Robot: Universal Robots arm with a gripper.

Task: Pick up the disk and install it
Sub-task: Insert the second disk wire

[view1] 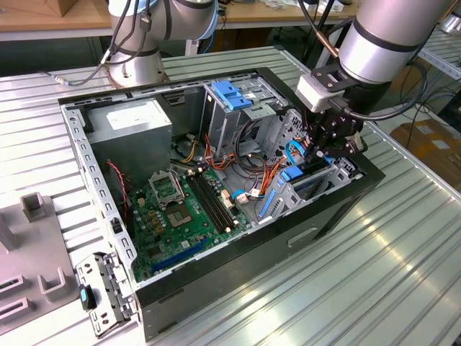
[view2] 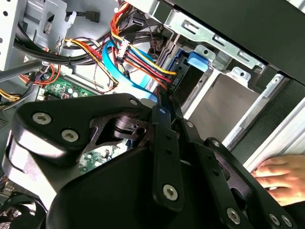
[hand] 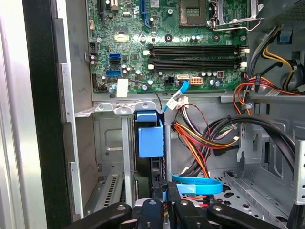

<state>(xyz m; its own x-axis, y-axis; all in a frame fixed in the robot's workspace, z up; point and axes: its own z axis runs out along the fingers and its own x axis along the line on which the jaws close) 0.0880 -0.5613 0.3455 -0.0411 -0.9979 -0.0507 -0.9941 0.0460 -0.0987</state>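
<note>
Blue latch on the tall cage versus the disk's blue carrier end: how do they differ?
The blue latch sits atop the tall cage, away from the tool; the disk's blue carrier end sits low in the front bay, right under the tool. The latch looks wider, the carrier end narrower. Both are blue plastic.

The gripper [view1: 325, 148] body is blocking its own fingertips in the exterior view. In the second wrist view, black linkage is covering most of the disk [view2: 183, 78], and a hand [view2: 280, 179] at four o'clock is running off the edge.
</note>
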